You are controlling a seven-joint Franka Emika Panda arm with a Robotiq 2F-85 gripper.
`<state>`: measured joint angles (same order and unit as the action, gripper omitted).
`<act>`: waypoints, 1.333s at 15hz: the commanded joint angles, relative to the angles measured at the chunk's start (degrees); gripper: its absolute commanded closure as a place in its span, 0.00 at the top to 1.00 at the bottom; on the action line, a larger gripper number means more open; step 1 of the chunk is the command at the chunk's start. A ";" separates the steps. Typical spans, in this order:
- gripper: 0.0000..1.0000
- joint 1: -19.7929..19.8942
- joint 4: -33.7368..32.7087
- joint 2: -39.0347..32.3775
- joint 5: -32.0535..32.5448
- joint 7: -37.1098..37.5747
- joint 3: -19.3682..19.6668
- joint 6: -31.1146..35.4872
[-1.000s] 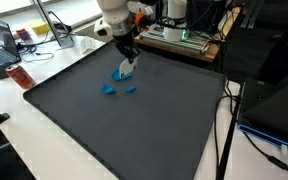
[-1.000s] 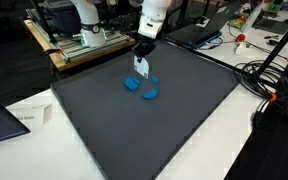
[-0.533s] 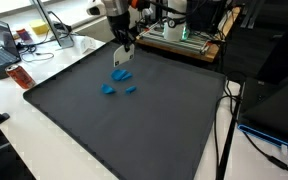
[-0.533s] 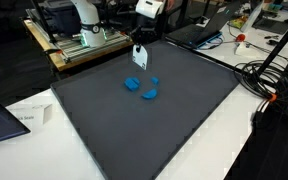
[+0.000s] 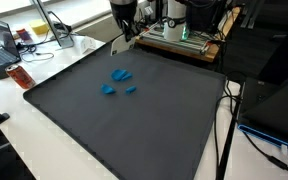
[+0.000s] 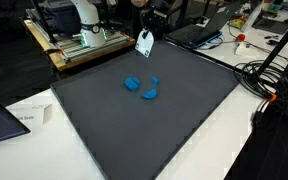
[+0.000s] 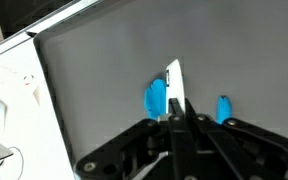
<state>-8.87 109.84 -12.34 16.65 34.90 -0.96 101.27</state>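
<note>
The white slip (image 6: 144, 43) hangs pinched in the claw (image 6: 144, 33), whose jaws are shut narrow on its top edge. It is held in the air above the far part of the desk (image 5: 134, 130). The wrist view shows the slip (image 7: 174, 82) edge-on between the fingertips, and any print on it is too small to read. It may be paper or thin plastic. Three blue pieces (image 5: 121, 73) lie close together on the dark desk below. A second ago the claw was low among them; it has since risen well clear, carrying the slip.
</note>
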 commanded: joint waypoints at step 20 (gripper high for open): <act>0.01 -9.87 -42.41 -38.95 5.84 29.30 4.38 -28.48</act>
<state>-17.55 73.90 -46.49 21.91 62.99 2.09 76.84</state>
